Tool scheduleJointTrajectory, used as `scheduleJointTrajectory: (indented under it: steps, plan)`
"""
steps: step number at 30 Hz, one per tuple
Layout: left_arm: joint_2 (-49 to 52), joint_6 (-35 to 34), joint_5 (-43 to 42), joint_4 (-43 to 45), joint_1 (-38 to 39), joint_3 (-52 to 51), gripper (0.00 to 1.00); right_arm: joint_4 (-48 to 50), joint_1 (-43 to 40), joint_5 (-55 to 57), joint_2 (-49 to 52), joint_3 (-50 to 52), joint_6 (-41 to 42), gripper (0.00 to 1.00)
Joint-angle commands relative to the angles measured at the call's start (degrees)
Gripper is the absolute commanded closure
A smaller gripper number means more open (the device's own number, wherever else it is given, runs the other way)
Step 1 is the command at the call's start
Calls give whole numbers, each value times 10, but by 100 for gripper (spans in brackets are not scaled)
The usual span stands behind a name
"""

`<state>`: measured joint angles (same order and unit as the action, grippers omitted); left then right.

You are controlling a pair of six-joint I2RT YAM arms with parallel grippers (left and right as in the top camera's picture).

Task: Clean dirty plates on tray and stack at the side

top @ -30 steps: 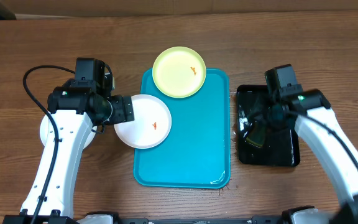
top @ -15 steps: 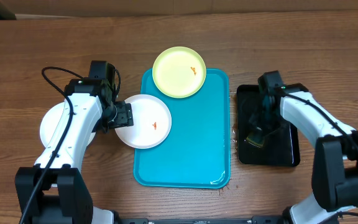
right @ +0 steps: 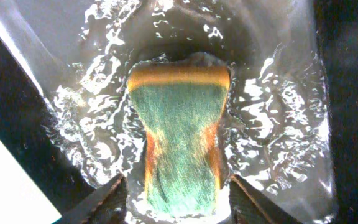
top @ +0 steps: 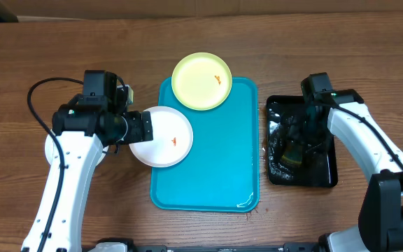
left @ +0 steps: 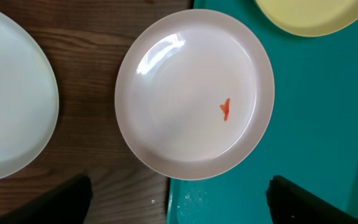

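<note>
A white plate (top: 163,137) with an orange speck lies half on the left rim of the turquoise tray (top: 215,175). In the left wrist view this plate (left: 185,93) fills the middle. My left gripper (top: 140,127) is at the plate's left edge, open and empty (left: 179,211). A yellow-green plate (top: 201,80) overlaps the tray's far edge. A second white plate (top: 51,148) lies on the table under my left arm. My right gripper (top: 296,143) is open (right: 180,208), its fingers on either side of a green sponge (right: 179,143).
The sponge lies in shallow water in a black tray (top: 324,175) to the right of the turquoise tray. A black cable (top: 37,94) loops off my left arm. Bare wood table lies in front and behind.
Both arms shifted pose half a second ago and only the left is back about where it was one second ago. The plates and the sponge have not moved.
</note>
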<state>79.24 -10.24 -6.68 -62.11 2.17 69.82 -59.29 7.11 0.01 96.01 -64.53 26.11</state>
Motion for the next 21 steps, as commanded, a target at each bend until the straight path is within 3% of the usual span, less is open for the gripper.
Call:
scheduleJointTrajectory:
  steps: [1,4,6,7,8,14,16,17,19,21]
  plan:
    - [-14,15,-11,5,2,14,7,32,-2,0,-5,36,11,44]
    - [-14,15,-8,4,2,14,7,116,-2,-1,-2,94,44,56]
    - [-14,15,-8,4,1,14,7,180,-2,-1,10,132,44,76]
    - [-14,15,-8,4,1,14,7,183,-2,-1,15,132,42,91]
    - [-14,15,-8,3,1,14,7,182,-2,-1,14,131,38,96]
    - [-14,15,-12,-3,1,14,12,63,-2,-1,-18,43,-29,96]
    - [-19,15,-28,-6,1,19,13,29,-2,-1,-33,15,-37,85]
    - [-26,19,-35,-9,1,24,13,17,-2,-1,-39,5,-36,70]
    - [-40,26,-37,-10,1,27,12,8,-2,-1,-42,3,-34,51]
    - [-55,31,-21,-12,1,27,8,2,-2,-1,-40,7,-32,49]
